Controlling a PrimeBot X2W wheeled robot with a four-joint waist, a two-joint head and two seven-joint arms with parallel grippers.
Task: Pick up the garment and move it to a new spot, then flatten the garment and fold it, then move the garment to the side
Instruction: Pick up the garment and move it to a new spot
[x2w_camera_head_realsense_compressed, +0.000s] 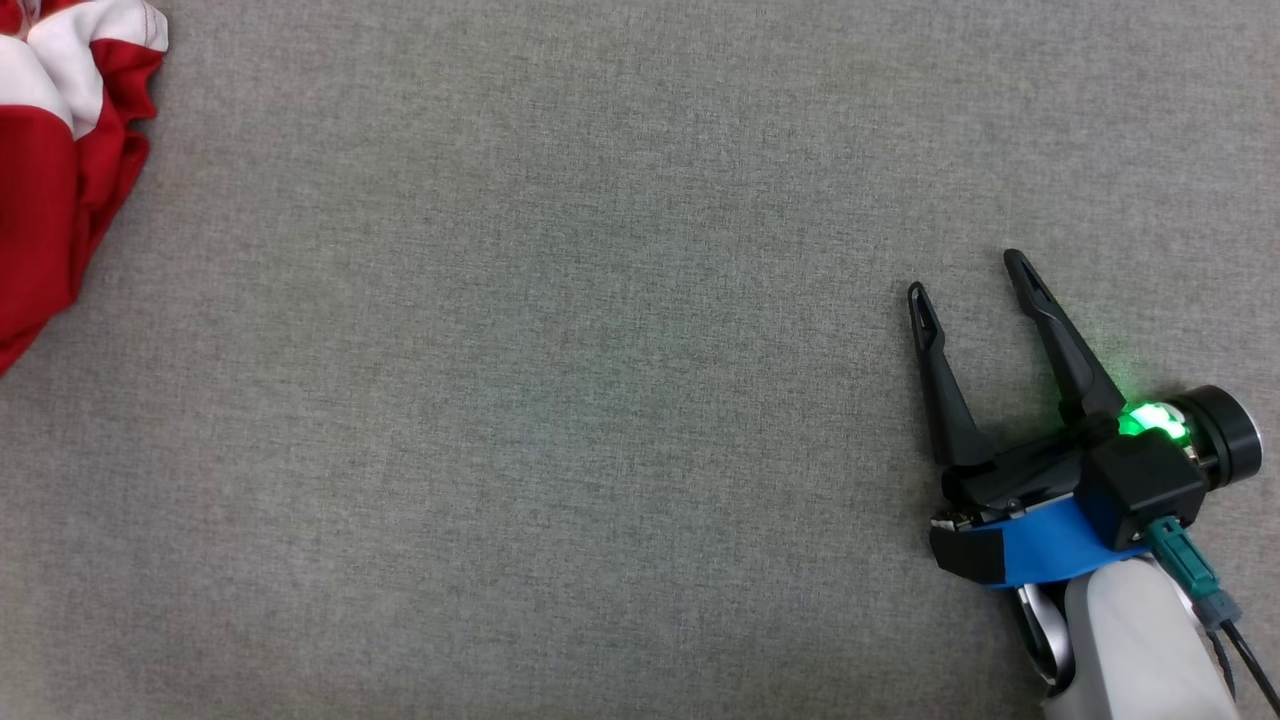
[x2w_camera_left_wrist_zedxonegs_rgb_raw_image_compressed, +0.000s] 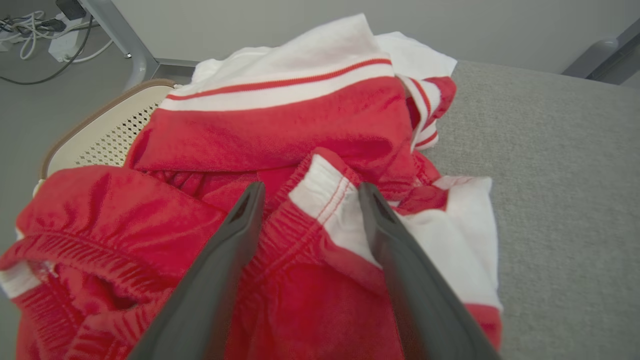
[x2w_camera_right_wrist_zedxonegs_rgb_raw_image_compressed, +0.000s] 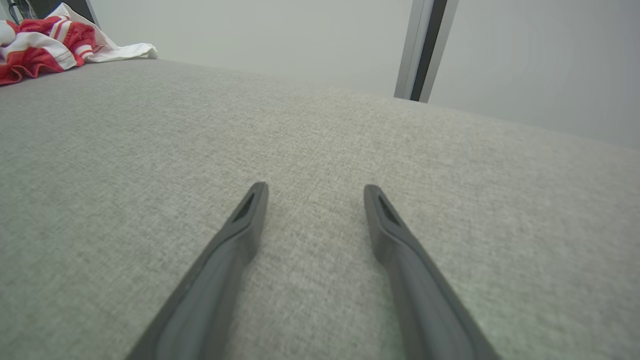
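Note:
The garment (x2w_camera_head_realsense_compressed: 60, 150) is red with white panels and red stripes, crumpled in a heap at the far left of the grey fabric surface (x2w_camera_head_realsense_compressed: 560, 400). In the left wrist view the garment (x2w_camera_left_wrist_zedxonegs_rgb_raw_image_compressed: 280, 140) lies close under my left gripper (x2w_camera_left_wrist_zedxonegs_rgb_raw_image_compressed: 310, 192), whose fingers stand open on either side of a raised white-and-red fold, not closed on it. My right gripper (x2w_camera_head_realsense_compressed: 968, 275) rests open at the lower right of the head view, far from the garment. The right wrist view has that gripper (x2w_camera_right_wrist_zedxonegs_rgb_raw_image_compressed: 316, 190) open just above bare cloth, with the garment (x2w_camera_right_wrist_zedxonegs_rgb_raw_image_compressed: 50, 40) far off at the upper left.
A cream perforated chair back (x2w_camera_left_wrist_zedxonegs_rgb_raw_image_compressed: 100, 135) stands beyond the surface's edge behind the garment, with a metal leg (x2w_camera_left_wrist_zedxonegs_rgb_raw_image_compressed: 125, 40) and cables (x2w_camera_left_wrist_zedxonegs_rgb_raw_image_compressed: 30, 25) on the floor. A dark vertical post (x2w_camera_right_wrist_zedxonegs_rgb_raw_image_compressed: 422, 50) stands against the pale wall past the far edge.

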